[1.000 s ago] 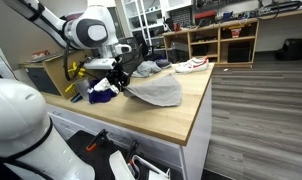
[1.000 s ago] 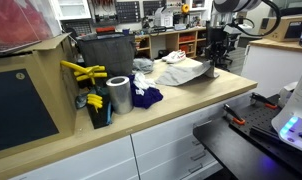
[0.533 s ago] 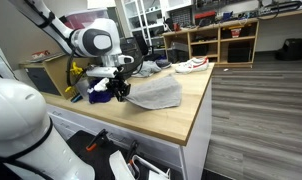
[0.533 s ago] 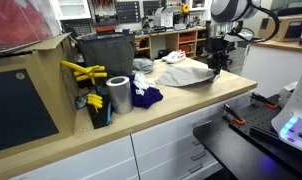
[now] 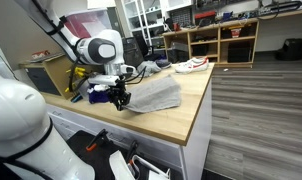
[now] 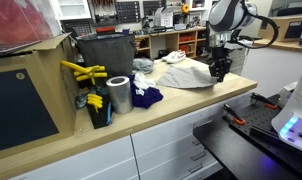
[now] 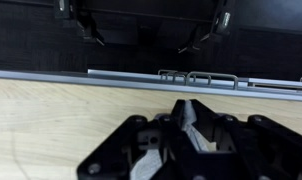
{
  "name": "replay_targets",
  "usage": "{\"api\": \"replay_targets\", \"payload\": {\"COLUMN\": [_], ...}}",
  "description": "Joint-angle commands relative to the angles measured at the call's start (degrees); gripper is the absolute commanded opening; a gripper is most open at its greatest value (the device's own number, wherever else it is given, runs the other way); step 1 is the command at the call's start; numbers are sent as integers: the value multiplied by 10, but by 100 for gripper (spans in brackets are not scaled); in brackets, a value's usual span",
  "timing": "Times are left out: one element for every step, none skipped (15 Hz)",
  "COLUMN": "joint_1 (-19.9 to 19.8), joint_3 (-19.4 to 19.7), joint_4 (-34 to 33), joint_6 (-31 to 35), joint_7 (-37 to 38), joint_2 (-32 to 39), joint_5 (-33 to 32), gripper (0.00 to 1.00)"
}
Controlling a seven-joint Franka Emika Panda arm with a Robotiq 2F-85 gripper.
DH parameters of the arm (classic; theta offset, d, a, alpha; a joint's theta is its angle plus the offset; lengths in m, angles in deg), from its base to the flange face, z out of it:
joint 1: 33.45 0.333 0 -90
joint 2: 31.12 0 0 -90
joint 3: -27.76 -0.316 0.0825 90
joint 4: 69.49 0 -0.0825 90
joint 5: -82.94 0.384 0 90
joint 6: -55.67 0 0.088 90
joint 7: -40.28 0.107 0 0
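While the gripper (image 5: 119,97) sits low over the wooden surface (image 5: 166,122), clenched on a corner of the grey cloth (image 5: 156,93), the grasp looks done, yet the cloth lies mostly spread flat there, near the blue rag (image 6: 143,97), only its held corner lifted a little.

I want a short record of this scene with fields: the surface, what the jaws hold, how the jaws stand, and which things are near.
surface: counter, wooden
held: grey cloth, one edge between the jaws
jaws: shut on the grey cloth, low over the counter
cloth state: mostly lying spread on the counter
near: blue cloth, can, yellow clamps, black bin
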Motion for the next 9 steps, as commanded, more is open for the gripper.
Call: {"api": "replay_targets", "payload": {"joint_1": [-11, -13, -15, -17, -18, -18, -18, -18, -17], "joint_3": [0, 0, 0, 0, 0, 0, -1, -1, -2], "joint_4": [-12, -19, -32, -44, -57, -73, -90, -107, -126], "joint_6": [-14, -18, -25, -31, -38, -47, -57, -66, -76], "joint_7": [10, 12, 11, 11, 8, 4, 3, 2, 2], "joint_2": [19, 23, 24, 25, 25, 25, 28, 32, 36], "joint_5": [-30, -38, -45, -53, -60, -64, -67, -71, -73], "gripper": [4, 4, 4, 4, 4, 4, 4, 4, 4]}}
